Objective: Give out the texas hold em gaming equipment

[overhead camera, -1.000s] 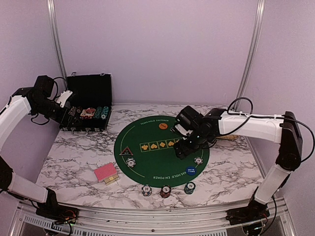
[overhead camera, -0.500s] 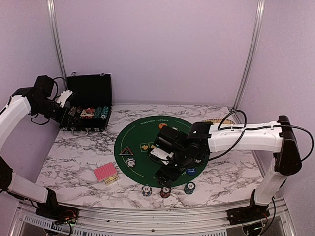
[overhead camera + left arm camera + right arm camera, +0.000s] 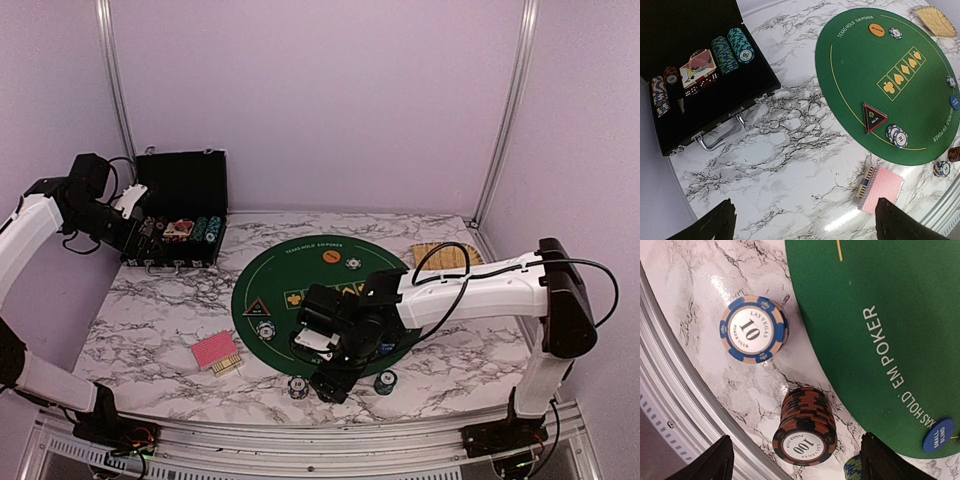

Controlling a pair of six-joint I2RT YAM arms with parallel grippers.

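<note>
A green felt mat [image 3: 300,280] carries an orange button [image 3: 331,257], a black triangular button [image 3: 255,308] and a chip stack [image 3: 265,329]. A red-backed card deck [image 3: 216,352] lies left of the mat. Along the near edge stand a blue-and-white "10" chip stack [image 3: 754,329], a black-and-red "100" stack [image 3: 805,432] and a teal stack [image 3: 386,381]. My right gripper [image 3: 797,462] hangs open just above the "100" stack, one finger on each side, touching nothing. Up by the case, my left gripper [image 3: 807,225] is open and empty.
The black hinged case [image 3: 740,107] stands open at the back left with rows of chips [image 3: 740,45] and cards inside. A tan woven tray [image 3: 441,254] lies at the back right. The table's metal front rail [image 3: 685,405] runs close to the chip stacks.
My right arm has swung from the mat's right side across to the near edge and now hovers over the black-and-red chip stack. The left arm has not moved.
</note>
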